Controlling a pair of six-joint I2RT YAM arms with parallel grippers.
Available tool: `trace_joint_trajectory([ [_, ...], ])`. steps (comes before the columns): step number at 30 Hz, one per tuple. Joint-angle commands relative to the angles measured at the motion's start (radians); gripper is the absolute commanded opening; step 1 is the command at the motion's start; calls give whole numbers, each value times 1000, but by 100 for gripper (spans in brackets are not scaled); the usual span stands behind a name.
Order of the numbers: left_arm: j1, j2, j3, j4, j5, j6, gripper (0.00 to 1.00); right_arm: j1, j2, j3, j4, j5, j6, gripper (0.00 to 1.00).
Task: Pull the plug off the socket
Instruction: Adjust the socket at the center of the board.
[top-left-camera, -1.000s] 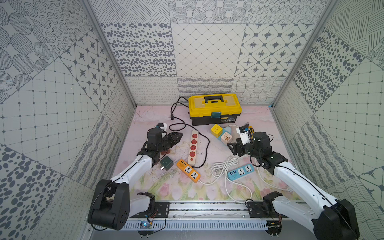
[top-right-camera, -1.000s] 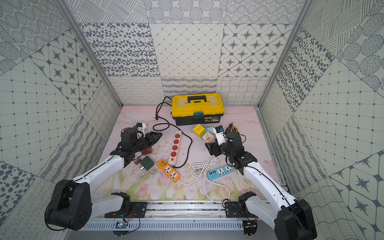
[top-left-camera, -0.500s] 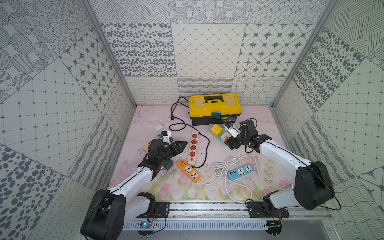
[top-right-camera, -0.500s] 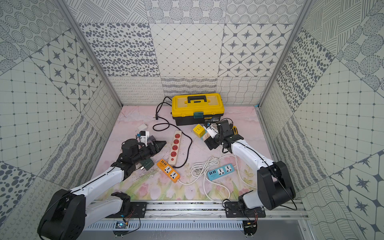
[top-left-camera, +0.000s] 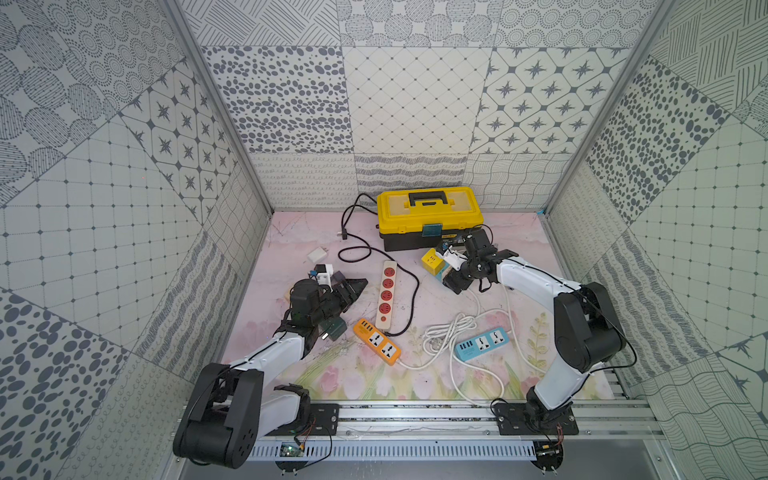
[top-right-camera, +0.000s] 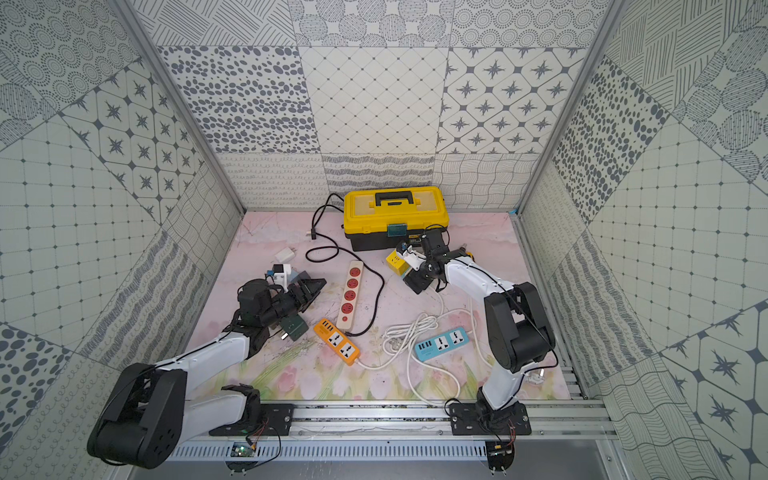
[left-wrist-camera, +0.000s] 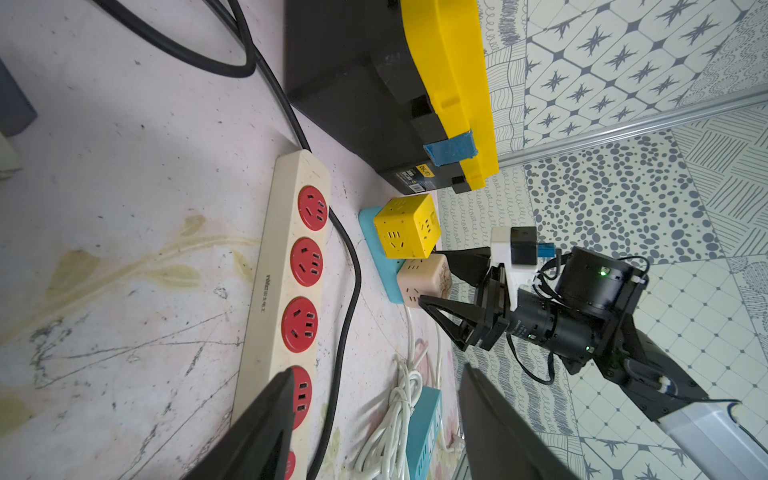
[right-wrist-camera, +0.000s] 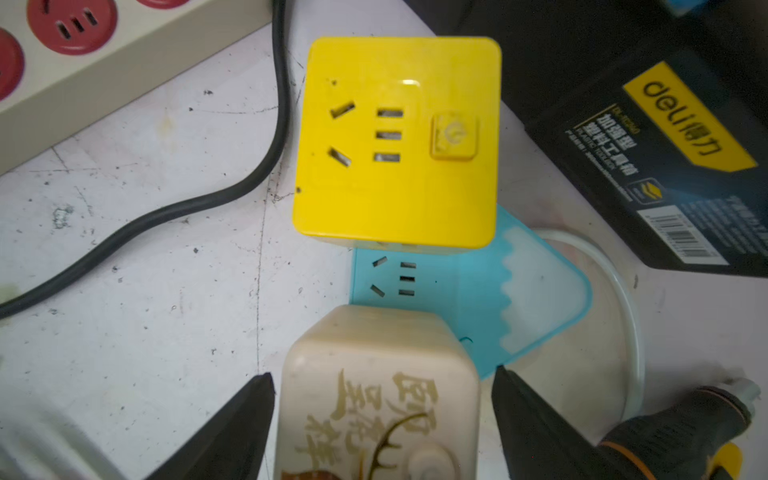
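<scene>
A beige cube plug (right-wrist-camera: 374, 395) and a yellow cube plug (right-wrist-camera: 399, 141) sit on a light blue socket plate (right-wrist-camera: 457, 282) just in front of the toolbox. My right gripper (right-wrist-camera: 382, 374) is open and straddles the beige plug, with a gap on each side between its fingers and the plug. In both top views the right gripper (top-left-camera: 451, 276) (top-right-camera: 415, 280) stands beside the yellow plug (top-left-camera: 432, 262) (top-right-camera: 395, 262). My left gripper (top-left-camera: 351, 284) (left-wrist-camera: 376, 370) is open and empty, hovering left of the cream power strip (top-left-camera: 386, 297).
A yellow toolbox (top-left-camera: 430, 216) stands at the back. A black cable (top-left-camera: 409, 299) loops round the cream strip. An orange strip (top-left-camera: 377, 340), a coiled white cord (top-left-camera: 446, 336) and a blue strip (top-left-camera: 482, 345) lie in front. A dark green adapter (top-left-camera: 334, 328) rests by my left arm.
My right gripper came down to the beige plug by the toolbox. My left gripper shifted slightly back toward my base and opened wider.
</scene>
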Motion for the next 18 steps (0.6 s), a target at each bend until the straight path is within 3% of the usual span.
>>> trace_joint_trajectory([
  [1, 8, 7, 8, 96, 61, -45, 67, 12, 21, 20, 5, 6, -33, 83],
  [7, 7, 5, 16, 91, 69, -61, 66, 41, 31, 19, 26, 17, -35, 73],
  [13, 9, 20, 47, 97, 112, -137, 65, 54, 10, 12, 32, 0, 7, 46],
  [18, -4, 43, 61, 132, 134, -235, 64, 83, -56, -19, 45, -16, 124, 39],
])
